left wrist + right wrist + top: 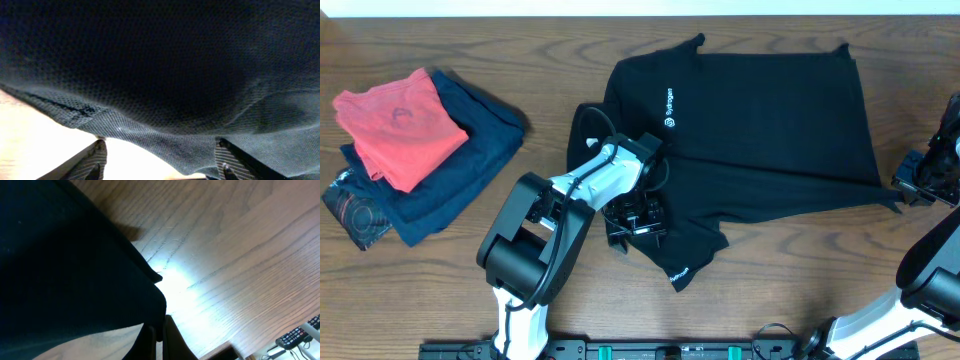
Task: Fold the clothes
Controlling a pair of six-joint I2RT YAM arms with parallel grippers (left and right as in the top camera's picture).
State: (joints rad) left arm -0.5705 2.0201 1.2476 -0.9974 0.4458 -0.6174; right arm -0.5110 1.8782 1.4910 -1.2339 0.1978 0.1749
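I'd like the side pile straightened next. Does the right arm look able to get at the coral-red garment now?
Probably not: the coral-red garment lies far left, the right end effector is far right, shut on the black T-shirt, with the left arm between.

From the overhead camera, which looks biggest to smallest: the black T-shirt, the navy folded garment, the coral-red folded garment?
1. black T-shirt, by far largest.
2. navy folded garment, showing around the one atop it.
3. coral-red folded garment, smallest.

Even overhead light; blown-out glare on the table [175,287] in both wrist views, black T-shirt [160,60] underexposed up close.
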